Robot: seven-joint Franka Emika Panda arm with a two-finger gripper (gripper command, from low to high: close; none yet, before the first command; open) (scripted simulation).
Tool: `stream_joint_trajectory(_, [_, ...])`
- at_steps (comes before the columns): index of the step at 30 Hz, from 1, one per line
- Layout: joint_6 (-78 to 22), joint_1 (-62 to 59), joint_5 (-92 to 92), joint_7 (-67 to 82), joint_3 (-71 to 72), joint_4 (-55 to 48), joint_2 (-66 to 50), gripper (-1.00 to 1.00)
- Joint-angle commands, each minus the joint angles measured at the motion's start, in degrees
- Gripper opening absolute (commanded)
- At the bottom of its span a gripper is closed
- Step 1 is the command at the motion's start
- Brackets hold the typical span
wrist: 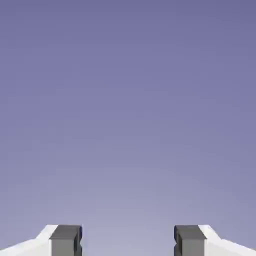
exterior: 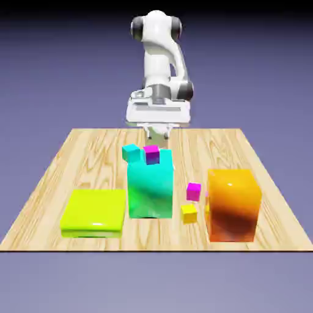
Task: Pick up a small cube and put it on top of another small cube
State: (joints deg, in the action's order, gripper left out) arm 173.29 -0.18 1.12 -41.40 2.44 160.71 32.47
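The small bright magenta-pink cube (exterior: 194,191) sits on the wooden table (exterior: 55,177), between the tall teal-green block (exterior: 150,191) and the big orange block (exterior: 233,205). A tiny yellow cube (exterior: 189,213) lies just in front of it, slightly apart. My gripper (exterior: 157,137) hangs behind the tall teal-green block, far from both cubes. In the hand view the gripper (wrist: 128,242) is open, its grey fingertips (wrist: 65,240) wide apart with only the backdrop between them.
A tiny teal cube (exterior: 131,152) and a tiny magenta-topped cube with a purple front (exterior: 151,154) show at the tall block's top edge, just below the gripper. A flat yellow-green block (exterior: 93,211) lies at the exterior view's left front.
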Motion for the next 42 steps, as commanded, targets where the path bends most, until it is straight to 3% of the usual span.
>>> stream_joint_trajectory(1, [0.4,-0.4,1.8,2.5,0.9,-0.3,-0.9,0.00])
stream_joint_trajectory(27, [10.7,-10.0,49.3,67.3,24.4,-9.0,-23.6,0.00])
stream_joint_trajectory(42, [22.6,-14.2,81.5,104.7,41.5,-10.0,-37.5,0.00])
